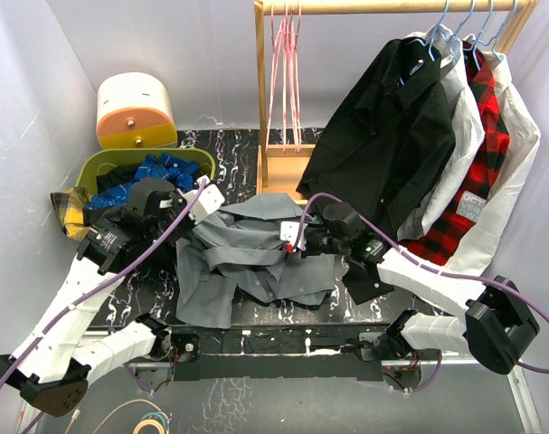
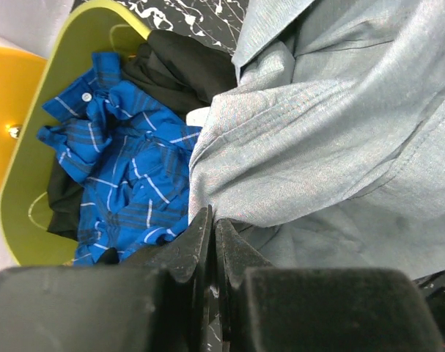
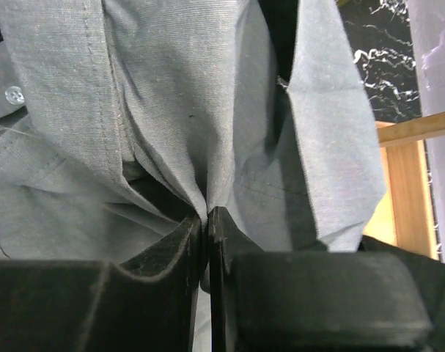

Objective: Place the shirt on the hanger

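The grey shirt (image 1: pixel 242 258) is held crumpled above the black marbled table between both arms. My left gripper (image 1: pixel 204 197) is shut on a fold at the shirt's left edge (image 2: pixel 281 147), next to the green basket. My right gripper (image 1: pixel 292 237) is shut on a pinch of the shirt's fabric (image 3: pixel 193 110) at its right side. In both wrist views the jaws are closed together with cloth bunched at their tips. The pink hangers hang from the wooden rail at the back, apart from the shirt.
A green basket (image 1: pixel 98 167) at the left holds a bright blue garment (image 2: pixel 119 161) and dark clothes. A black shirt (image 1: pixel 383 136), a white one and a red plaid one hang on pale blue hangers at the right. A wooden rack post (image 1: pixel 261 99) stands behind.
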`<state>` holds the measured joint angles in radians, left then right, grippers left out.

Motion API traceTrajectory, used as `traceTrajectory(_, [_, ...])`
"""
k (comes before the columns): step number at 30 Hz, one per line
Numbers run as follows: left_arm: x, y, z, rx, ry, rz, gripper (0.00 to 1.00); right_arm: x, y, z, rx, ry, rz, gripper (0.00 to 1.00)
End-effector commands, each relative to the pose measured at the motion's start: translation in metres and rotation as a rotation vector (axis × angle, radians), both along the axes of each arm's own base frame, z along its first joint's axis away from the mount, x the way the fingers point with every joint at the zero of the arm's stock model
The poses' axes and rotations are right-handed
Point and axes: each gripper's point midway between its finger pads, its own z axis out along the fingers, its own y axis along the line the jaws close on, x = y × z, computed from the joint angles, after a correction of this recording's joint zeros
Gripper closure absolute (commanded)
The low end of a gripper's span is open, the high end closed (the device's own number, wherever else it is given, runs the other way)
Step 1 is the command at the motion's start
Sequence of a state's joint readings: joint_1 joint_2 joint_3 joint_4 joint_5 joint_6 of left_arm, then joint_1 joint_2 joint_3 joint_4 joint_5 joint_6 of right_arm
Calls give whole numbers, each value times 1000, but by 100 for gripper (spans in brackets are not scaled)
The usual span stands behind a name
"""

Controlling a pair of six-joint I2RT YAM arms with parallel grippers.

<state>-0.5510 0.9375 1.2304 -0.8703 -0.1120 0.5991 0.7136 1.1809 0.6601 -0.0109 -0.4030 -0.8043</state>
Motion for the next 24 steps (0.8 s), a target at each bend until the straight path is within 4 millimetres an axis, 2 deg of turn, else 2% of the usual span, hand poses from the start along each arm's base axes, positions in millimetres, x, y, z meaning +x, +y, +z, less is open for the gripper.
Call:
traceTrajectory(1, [-9,-1,16,-92,25,22,100,16,13,87,144,-156,-22,92])
traceTrajectory(4, [-6,2,51,-137,-43,39,100,15,11,163,306,-196,-72,92])
traceTrajectory(5, [-5,2,66,-151,-71,42,100,14,9,194,377,-207,-96,92])
traceTrajectory(8, [-5,4,120,-212,-178,37,100,16,-1,280,591,-163,-203,92])
traceTrajectory(10, [-7,8,162,-253,-277,35,100,14,-4,323,668,-124,-234,92])
traceTrajectory(12, [-10,12,203,-294,-380,38,100,12,-7,358,718,-118,-248,92])
traceTrajectory(17, [-30,25,303,-411,-630,27,100,-2,-25,438,877,-190,-254,92])
traceTrajectory(19, [-36,30,328,-435,-706,27,100,-11,-33,463,928,-230,-238,92])
traceTrajectory(21, [-37,35,343,-438,-761,40,100,-17,-38,478,950,-244,-230,92])
traceTrajectory(23, [-36,35,345,-440,-767,45,100,-14,-34,471,922,-211,-241,92])
traceTrajectory(24, [-31,33,338,-435,-742,49,100,-9,-32,461,901,-185,-258,92])
